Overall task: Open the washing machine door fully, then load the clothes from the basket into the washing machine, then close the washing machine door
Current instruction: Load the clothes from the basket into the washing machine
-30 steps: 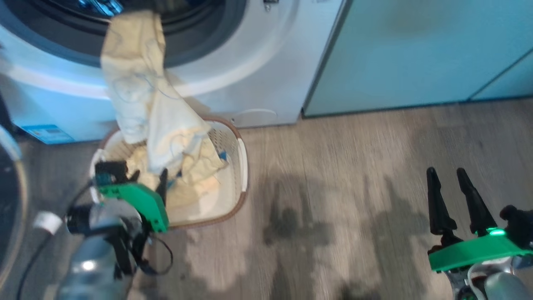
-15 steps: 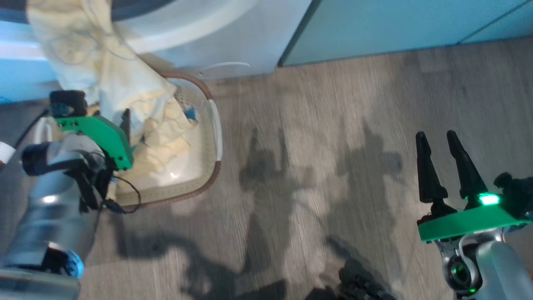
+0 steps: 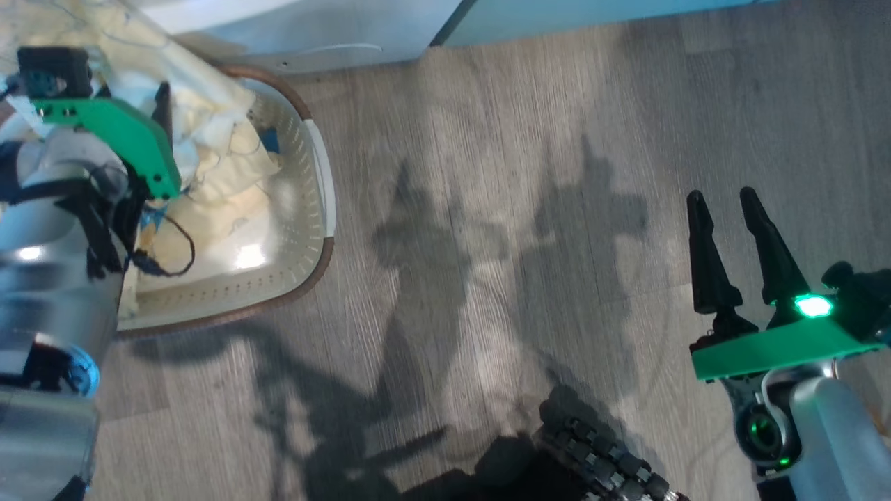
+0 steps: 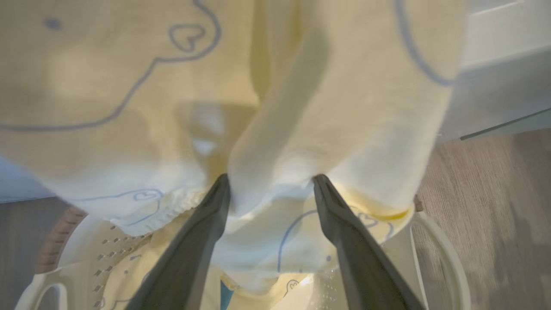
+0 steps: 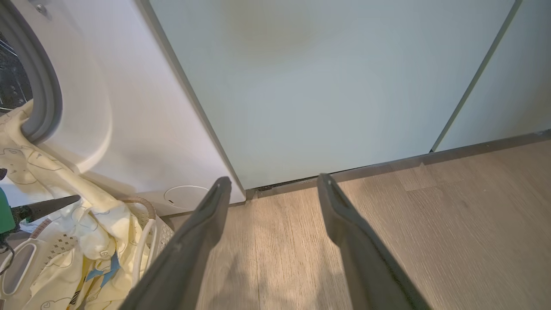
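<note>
A pale yellow piece of the clothes (image 5: pixel 51 172) hangs from the washing machine's (image 5: pixel 129 107) grey seal (image 5: pixel 43 99) down into the basket (image 3: pixel 320 229), where more clothes (image 3: pixel 223 174) lie. My left gripper (image 3: pixel 161 97) reaches over the basket's left side. In the left wrist view it (image 4: pixel 271 178) is open, with a fold of the hanging cloth (image 4: pixel 275 142) between its fingertips. My right gripper (image 3: pixel 720 197) stands open and empty over bare floor, far right of the basket; the right wrist view shows its fingers (image 5: pixel 273 180) spread. The washing machine door is out of view.
Pale teal cabinet doors (image 5: pixel 323 86) stand right of the washer, down to a dark plinth. Wood-look floor (image 3: pixel 487 209) spreads between the basket and my right arm. A black ribbed part of my base (image 3: pixel 598 452) shows at the bottom edge.
The head camera has swung down, so washer and basket slid up and left in the picture. My left gripper has reached farther over the basket into the hanging cloth. Both grippers stay open.
</note>
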